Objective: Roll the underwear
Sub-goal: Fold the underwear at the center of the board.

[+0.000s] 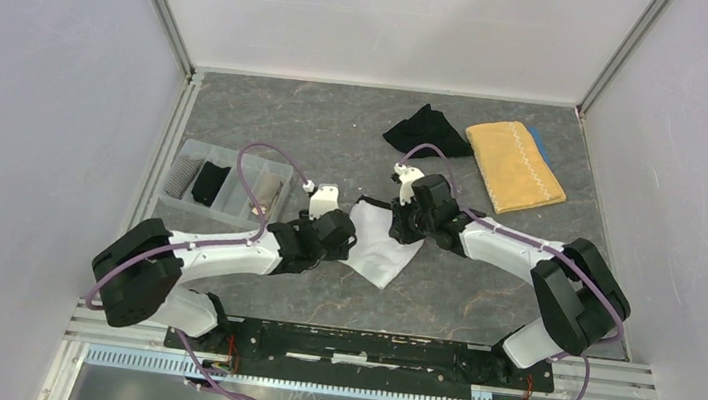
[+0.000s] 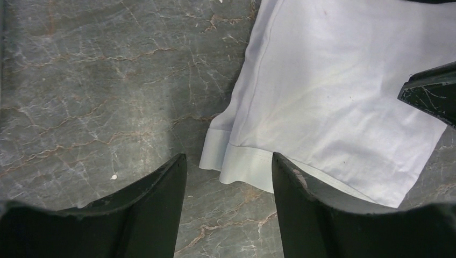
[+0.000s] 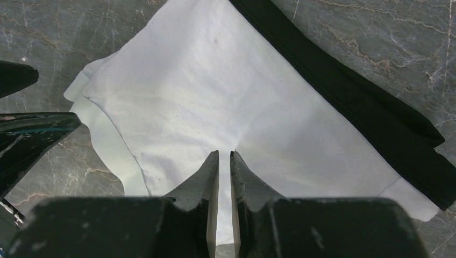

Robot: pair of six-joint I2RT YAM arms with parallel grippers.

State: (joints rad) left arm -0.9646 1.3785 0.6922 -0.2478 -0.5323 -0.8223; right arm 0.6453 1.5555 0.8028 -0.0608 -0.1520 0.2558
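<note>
- White underwear [image 1: 379,253] is lying flat on the table [image 1: 338,128], between the two grippers — hem toward the left arm, black waistband [image 3: 344,97] along the opposite edge.
- Left gripper [image 2: 228,161] is hovering with jaws apart, hem corner just ahead of it — likely the nearer tool for starting a roll.
- Right gripper [image 3: 225,156] is sitting with jaws almost together, seemingly nipping the cloth.

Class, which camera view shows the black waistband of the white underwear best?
The right wrist view: the black waistband runs unobstructed along the white underwear. The top view shows only a sliver of it; the left wrist view shows almost only white cloth.
</note>
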